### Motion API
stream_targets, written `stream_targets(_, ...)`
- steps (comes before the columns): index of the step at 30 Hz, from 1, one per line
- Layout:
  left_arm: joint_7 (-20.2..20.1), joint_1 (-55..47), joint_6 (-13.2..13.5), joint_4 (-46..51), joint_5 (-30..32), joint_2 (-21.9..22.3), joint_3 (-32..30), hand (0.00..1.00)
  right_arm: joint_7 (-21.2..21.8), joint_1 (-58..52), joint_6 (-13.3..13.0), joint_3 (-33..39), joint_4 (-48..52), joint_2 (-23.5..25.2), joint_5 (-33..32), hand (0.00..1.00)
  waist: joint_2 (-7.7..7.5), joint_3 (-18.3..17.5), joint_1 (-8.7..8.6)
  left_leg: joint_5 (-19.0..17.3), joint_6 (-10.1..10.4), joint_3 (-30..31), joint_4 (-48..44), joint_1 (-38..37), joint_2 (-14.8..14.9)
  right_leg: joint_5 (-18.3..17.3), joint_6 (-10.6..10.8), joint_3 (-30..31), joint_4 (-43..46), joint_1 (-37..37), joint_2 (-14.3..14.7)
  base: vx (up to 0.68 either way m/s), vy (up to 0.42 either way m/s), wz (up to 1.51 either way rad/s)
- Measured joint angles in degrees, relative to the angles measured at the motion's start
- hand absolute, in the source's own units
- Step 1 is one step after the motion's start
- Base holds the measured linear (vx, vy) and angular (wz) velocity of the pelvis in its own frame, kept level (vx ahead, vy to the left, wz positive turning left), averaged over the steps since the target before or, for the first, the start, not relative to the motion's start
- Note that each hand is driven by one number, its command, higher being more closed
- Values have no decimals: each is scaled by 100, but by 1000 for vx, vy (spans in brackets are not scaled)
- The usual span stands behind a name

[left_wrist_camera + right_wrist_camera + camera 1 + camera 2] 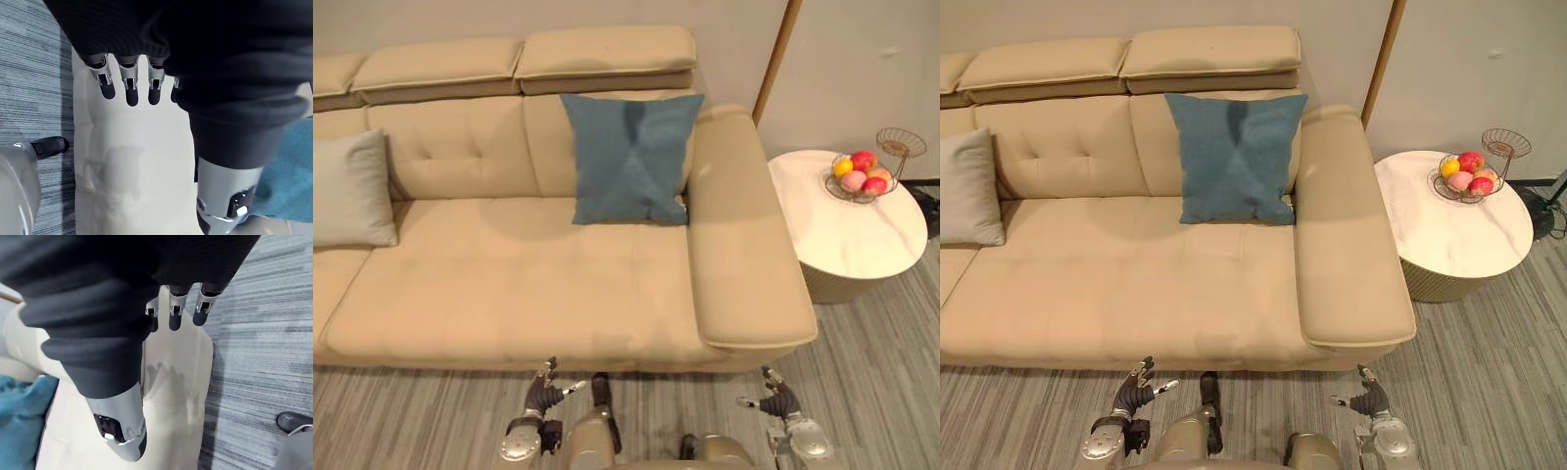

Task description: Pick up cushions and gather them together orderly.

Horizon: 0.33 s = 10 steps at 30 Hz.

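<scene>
A blue square fabric cushion (631, 157) stands upright on the seat of a wide beige leather sofa (509, 284). It leans against the backrest at the sofa's right end, just beside the broad padded armrest (744, 245). A pale grey cushion (350, 191) leans against the backrest at the far left of the seat, well apart from the blue one, with bare seat between them.

Both hands hang low in front of the sofa, over the grey striped carpet (881, 372), and neither touches a cushion. The left hand (545, 394) is before the middle of the seat. Its fingers (127, 88) are straight and released with the thumb spread apart, and they hold nothing. The left wrist view looks past them onto the beige seat and a corner of the blue cushion. The right hand (781, 401) is near the front end of the armrest. Its fingers (176, 316) are likewise loose and empty, over the armrest's front edge and the carpet.

To the right of the sofa stands a round white side table (842, 235). At the far edge of its tabletop is a wire basket (901, 143) holding red and yellow fruit (864, 171).
</scene>
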State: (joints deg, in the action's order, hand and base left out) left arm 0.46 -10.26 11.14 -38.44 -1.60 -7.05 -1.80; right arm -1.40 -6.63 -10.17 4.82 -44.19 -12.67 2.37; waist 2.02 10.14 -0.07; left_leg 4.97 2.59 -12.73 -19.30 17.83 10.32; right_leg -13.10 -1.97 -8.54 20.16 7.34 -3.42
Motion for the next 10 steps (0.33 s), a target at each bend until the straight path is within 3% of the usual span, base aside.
stream_targets(3, -30, -130, 2, 7, 0, 1, -18, 0, 22, -12, 0, 0, 38, 5, -5, 0, 13, -12, -1, -1032, 3, 6, -703, -495, -24, 434, 133, 203, -382, 82, -50, -165, 77, -22)
stream_targets(5, -38, -191, 1, 6, -2, 1, -26, 0, 30, -59, 3, 39, 35, 5, -3, 0, 123, -64, -11, -1237, 170, 7, 52, -1039, -94, 641, 288, 263, -577, 95, -9, -100, 140, -16)
stream_targets(6, -38, -193, 2, 7, -2, -7, -54, 0, 38, -102, 5, 101, 34, 34, -2, 0, 140, -95, -51, -1269, 209, 2, 574, -1244, -139, 771, 347, 257, -732, 71, 16, -91, 160, -2)
stream_targets(8, -41, -187, -1, 7, 2, -95, -61, 0, 36, -172, 6, 234, 34, 140, 3, 0, -12, -186, -75, -1040, 170, -15, 1130, -1390, -329, 1091, 469, 224, -1185, -59, -80, -70, 162, 9)
stream_targets(10, -42, -199, -3, 6, 5, -121, -62, 0, 34, -237, 6, 311, 34, 140, 3, 0, -55, -221, -73, -945, 124, -9, 1317, -1472, -437, 1259, 518, 216, -1459, -195, -140, -32, 112, 6)
